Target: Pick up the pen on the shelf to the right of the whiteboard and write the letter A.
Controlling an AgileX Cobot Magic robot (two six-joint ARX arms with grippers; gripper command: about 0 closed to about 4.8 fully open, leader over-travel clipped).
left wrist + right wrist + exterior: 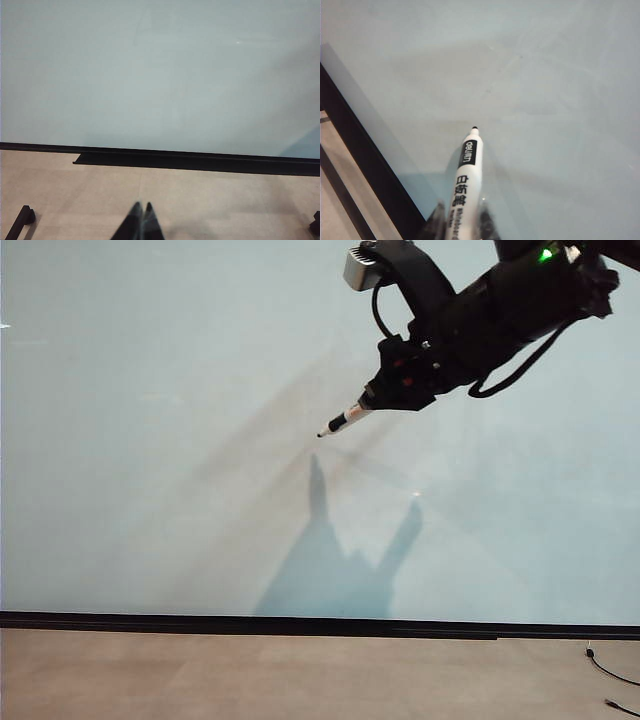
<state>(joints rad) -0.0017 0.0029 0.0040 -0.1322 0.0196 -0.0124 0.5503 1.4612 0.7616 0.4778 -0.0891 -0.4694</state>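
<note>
1. The whiteboard (150,440) is a broad, glossy, pale grey-blue sheet that fills most of the exterior view; its smooth face carries soft sheen and blurred shadows, and no drawn stroke shows on it.
2. A flat black strip (300,624) runs along the board's lower edge, and below it lies matte tan floor (200,675).
3. The right gripper (372,400) hangs in the upper right of the exterior view, a bulky black, angular body with looping cables and a grey camera block, clenched around the pen (345,420).
4. The pen is a slim cylinder with a white barrel, a black band and a small dark tip; it slants down and to the left, its tip close to the board. Whether it touches cannot be told.
5. In the right wrist view the pen (465,190) bears black printed characters, and blurred dark fingers (434,222) flank it.
6. The left gripper (141,220) sits low over the floor, well short of the board; its two dark tapered fingers (131,225) are pressed together, grasping nothing.
</note>
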